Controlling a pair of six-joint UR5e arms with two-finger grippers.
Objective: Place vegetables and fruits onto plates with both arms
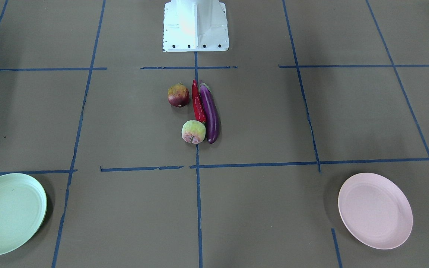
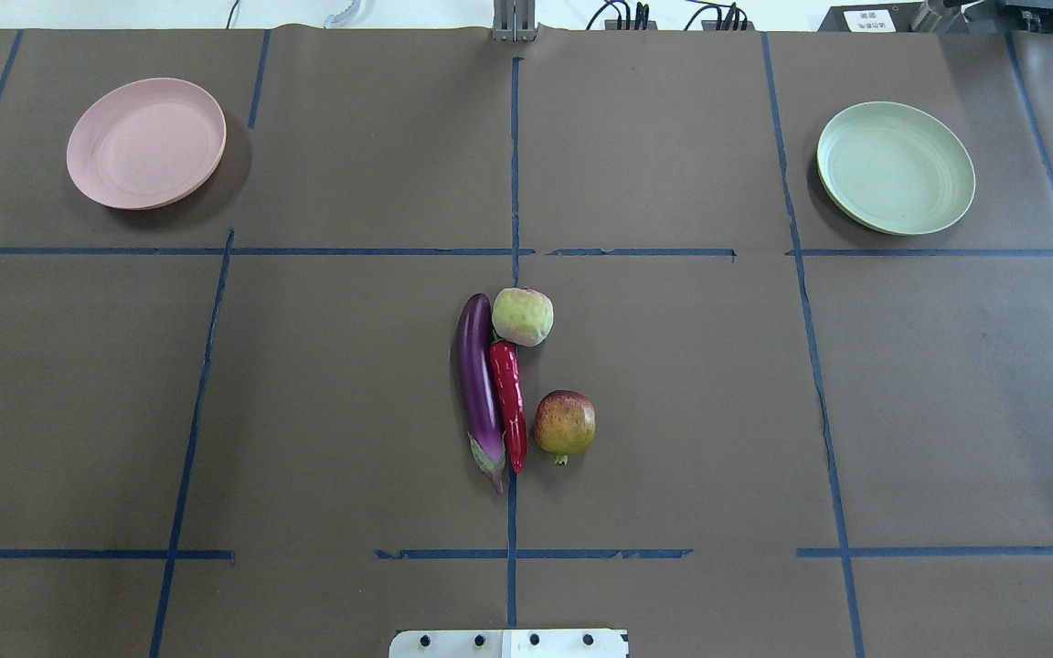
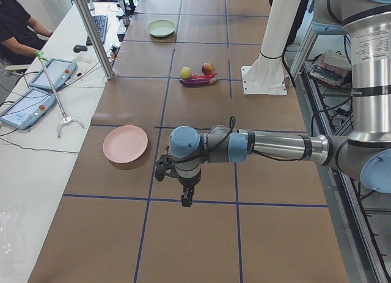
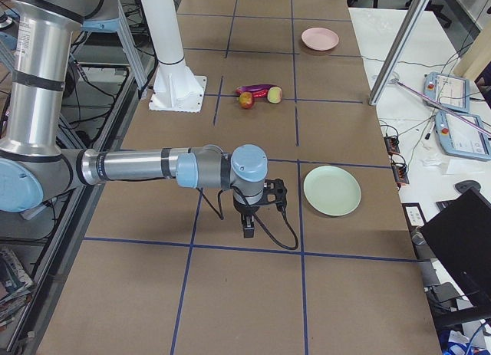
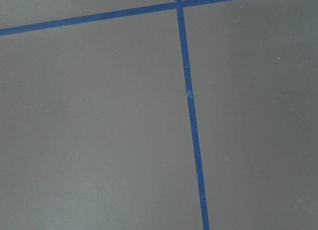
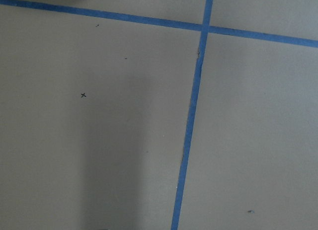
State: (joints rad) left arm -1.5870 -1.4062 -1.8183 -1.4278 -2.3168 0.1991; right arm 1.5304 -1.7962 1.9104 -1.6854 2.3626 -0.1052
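Note:
The purple eggplant (image 2: pixel 477 384) and the red chili (image 2: pixel 510 402) lie side by side at the table's middle. The pale green-pink apple (image 2: pixel 522 316) sits at their far end, and the dark red-yellowish fruit (image 2: pixel 564 423) is beside the chili. The pink plate (image 2: pixel 146 142) is at the far left and the mint plate (image 2: pixel 895 166) at the far right, both bare. My left gripper (image 3: pixel 186 199) hangs over the table near the pink plate (image 3: pixel 125 143). My right gripper (image 4: pixel 248 227) hangs near the mint plate (image 4: pixel 331 190). I cannot tell whether either is open.
The white pedestal base (image 1: pixel 196 26) stands on the near side of the produce. Blue tape lines (image 2: pixel 514 164) grid the brown table. Both wrist views show only bare table and tape. An operator's table with tablets (image 3: pixel 36 87) and a metal post (image 3: pixel 91 32) runs along the far side.

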